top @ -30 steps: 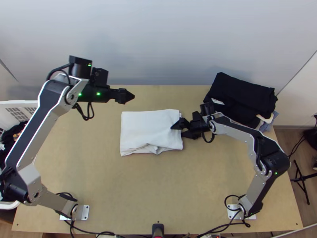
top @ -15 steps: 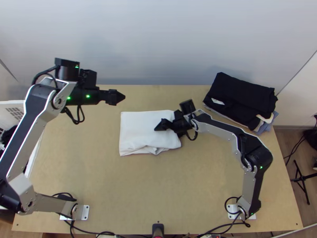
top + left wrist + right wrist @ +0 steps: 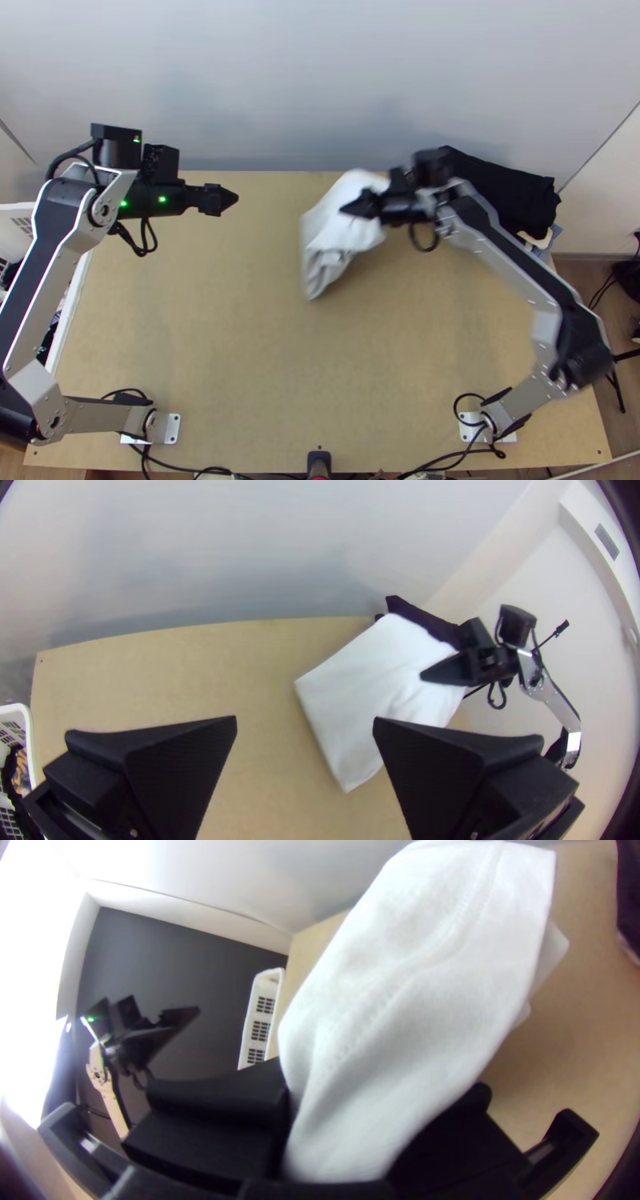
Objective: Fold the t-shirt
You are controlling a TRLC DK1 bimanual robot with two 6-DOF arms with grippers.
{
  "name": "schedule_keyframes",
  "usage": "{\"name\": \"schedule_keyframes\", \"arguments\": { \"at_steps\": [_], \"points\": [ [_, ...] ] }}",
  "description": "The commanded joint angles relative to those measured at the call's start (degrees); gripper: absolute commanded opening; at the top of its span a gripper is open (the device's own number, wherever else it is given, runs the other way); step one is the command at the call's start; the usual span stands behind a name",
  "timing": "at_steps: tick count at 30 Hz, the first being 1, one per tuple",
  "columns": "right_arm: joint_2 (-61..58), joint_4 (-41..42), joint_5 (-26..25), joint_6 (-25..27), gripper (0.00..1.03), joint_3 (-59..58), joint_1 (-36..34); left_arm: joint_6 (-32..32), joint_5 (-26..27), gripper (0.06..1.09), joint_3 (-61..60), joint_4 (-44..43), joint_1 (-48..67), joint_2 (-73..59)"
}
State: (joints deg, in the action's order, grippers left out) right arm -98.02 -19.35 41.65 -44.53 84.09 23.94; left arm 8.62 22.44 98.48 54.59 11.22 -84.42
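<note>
In the top view my right gripper [image 3: 364,205] is clamped on the folded white t-shirt [image 3: 328,228], which hangs tilted from it above the table's back half. The right wrist view has the cloth [image 3: 427,967] rising from between my right gripper's fingers [image 3: 347,1127]. Off to the left, above the table, my left gripper [image 3: 228,200] holds nothing. The left wrist view has its fingers wide apart, my left gripper [image 3: 303,727] open, with the shirt [image 3: 373,693] farther off, a folded flat bundle.
A stack of folded dark clothes [image 3: 512,192] lies at the table's back right, behind the right arm's wrist. A white basket [image 3: 20,713] with clothes stands beside the table's left edge. The wooden table [image 3: 216,344] stretches below both arms.
The shirt lay flat on the table and is now lifted, turned and shifted to the back right with my right gripper. My left gripper has moved a little to the left.
</note>
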Motion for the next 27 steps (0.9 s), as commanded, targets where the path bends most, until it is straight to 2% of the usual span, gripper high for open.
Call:
{"name": "schedule_keyframes", "arguments": {
  "at_steps": [1, 7, 12, 21, 27],
  "points": [
    [8.72, -6.92, 2.91, 1.20, 0.03, 8.63, -9.27, -1.33, 0.15, 1.05, -1.62, -0.89, -1.73, 0.84],
    [6.61, -8.59, 4.85, 1.03, 0.03, 18.21, -23.07, -2.03, 0.15, 1.05, -3.38, -2.29, -2.52, 1.63],
    [-0.86, -10.18, 7.31, 1.03, 0.03, 28.14, -30.10, -2.47, 0.15, 1.05, -4.35, -2.56, -2.61, 2.16],
    [-12.37, -12.29, 15.83, 1.12, 0.03, 36.93, -33.44, -3.35, 0.24, 1.05, -4.17, -4.75, -2.52, 2.33],
    [-19.58, -12.90, 17.24, 1.47, 0.03, 43.08, -34.23, -4.84, 0.24, 1.05, -4.17, -5.02, -3.14, 1.89]
  ]
}}
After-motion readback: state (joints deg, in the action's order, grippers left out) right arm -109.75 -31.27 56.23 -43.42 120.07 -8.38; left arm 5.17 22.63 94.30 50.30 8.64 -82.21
